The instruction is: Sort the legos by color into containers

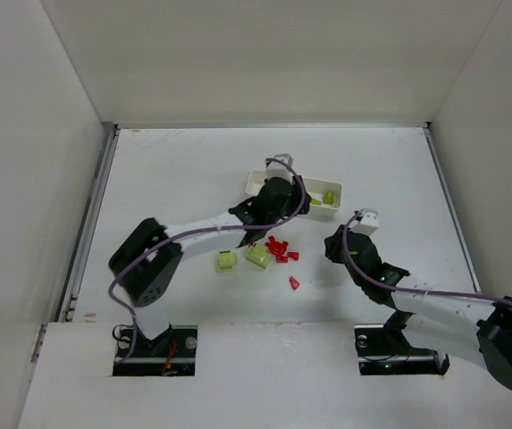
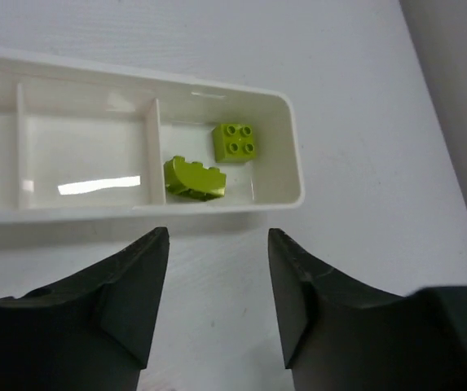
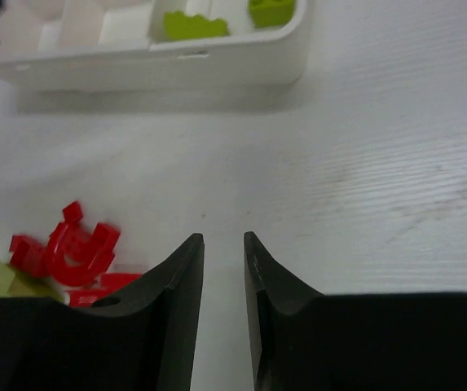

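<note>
Nearest the bases, the right gripper (image 3: 223, 309) hangs low over the white table (image 1: 166, 170), its arm bent at the elbow and reaching leftward. Its jaws are narrow, a slim gap with nothing in it, and it points just beside the heap of small bright red plastic legos (image 3: 74, 252), which looks like a line-up for a pick. One stray red piece (image 1: 294, 282) lies apart, nearer the bases, and two loose yellow-green plastic bricks (image 1: 257, 256) sit just left of the heap, all unsorted. Farther out, the left arm stretches diagonally across the table so that the left gripper (image 2: 217, 301) hovers at the near wall of the long shallow white plastic tray (image 2: 295, 175), tilted down toward it. Its jaws stand moderately wide and empty, a pose that suits a release into the tray. In the tray's right-end compartment lie a square four-stud yellow-green brick (image 2: 235, 142) and a longer yellow-green brick (image 2: 194, 177), apart from each other. The middle compartment shows bare, presumably kept for red.
</note>
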